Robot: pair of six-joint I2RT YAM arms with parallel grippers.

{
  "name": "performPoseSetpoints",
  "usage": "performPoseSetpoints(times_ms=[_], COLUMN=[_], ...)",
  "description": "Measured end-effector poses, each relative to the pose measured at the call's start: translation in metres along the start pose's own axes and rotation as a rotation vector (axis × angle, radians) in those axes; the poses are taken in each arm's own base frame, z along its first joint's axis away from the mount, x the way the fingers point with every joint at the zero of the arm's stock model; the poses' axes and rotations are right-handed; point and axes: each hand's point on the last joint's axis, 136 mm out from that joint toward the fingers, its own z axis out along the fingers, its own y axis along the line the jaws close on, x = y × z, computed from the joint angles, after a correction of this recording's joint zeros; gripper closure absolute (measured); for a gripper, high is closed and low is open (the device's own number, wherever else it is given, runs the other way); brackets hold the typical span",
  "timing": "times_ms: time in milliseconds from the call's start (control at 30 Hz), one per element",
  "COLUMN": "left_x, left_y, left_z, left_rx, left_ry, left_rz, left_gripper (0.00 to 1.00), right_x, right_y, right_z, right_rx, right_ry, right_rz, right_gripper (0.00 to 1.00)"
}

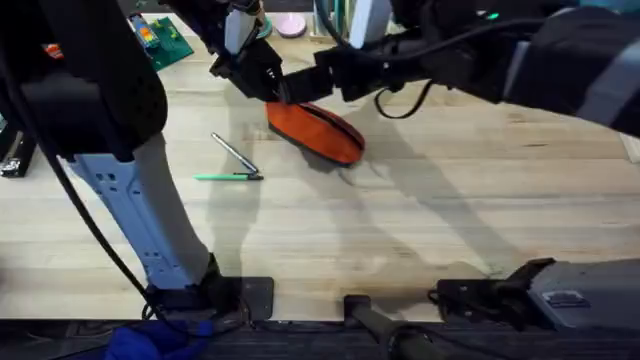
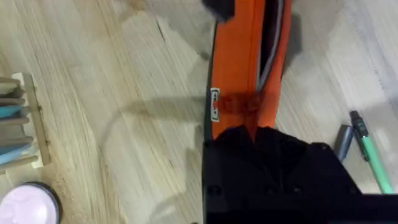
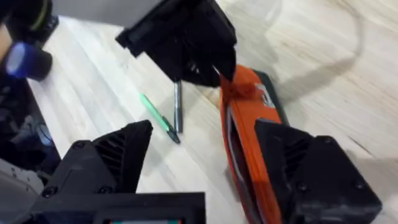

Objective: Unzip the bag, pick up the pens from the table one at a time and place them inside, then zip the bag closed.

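The orange bag [image 1: 318,130] lies slantwise on the table [image 1: 420,220], its zipper partly open along the top [image 2: 270,43]. My left gripper [image 1: 268,88] is shut on the bag's far-left end, next to the red pull [image 2: 239,102]. My right gripper [image 3: 205,134] is open just above the bag [image 3: 245,118], one finger [image 3: 118,152] on the pens' side and the other over the bag's body. The silver-grey pen [image 1: 235,153] and the green pen [image 1: 228,177] lie together left of the bag, tips nearly touching; both lie near the bag [image 2: 344,140] [image 2: 373,158].
A green circuit board [image 1: 165,40] and a pink round lid [image 1: 290,25] sit at the back of the table. A wooden rack [image 2: 28,124] stands near the lid. The left arm's base column [image 1: 150,220] rises at front left.
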Motion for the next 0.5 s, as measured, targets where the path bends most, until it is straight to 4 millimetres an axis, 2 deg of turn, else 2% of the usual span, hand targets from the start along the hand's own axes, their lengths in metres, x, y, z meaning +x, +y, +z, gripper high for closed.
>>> performPoseSetpoints(times_ms=[267,500], left_x=[0.0,0.0], left_y=[0.0,0.0], left_z=[0.0,0.0], left_rx=[0.0,0.0], left_ry=[0.0,0.0], left_rz=[0.0,0.0], left_gripper=[0.959,0.958], right_x=[0.003,0.015], right_y=[-0.005,-0.006], right_z=[-0.033,-0.059], right_rx=[0.036,0.079], right_ry=[0.015,0.052], right_rz=[-0.019,-0.036], right_gripper=[0.006,0.006])
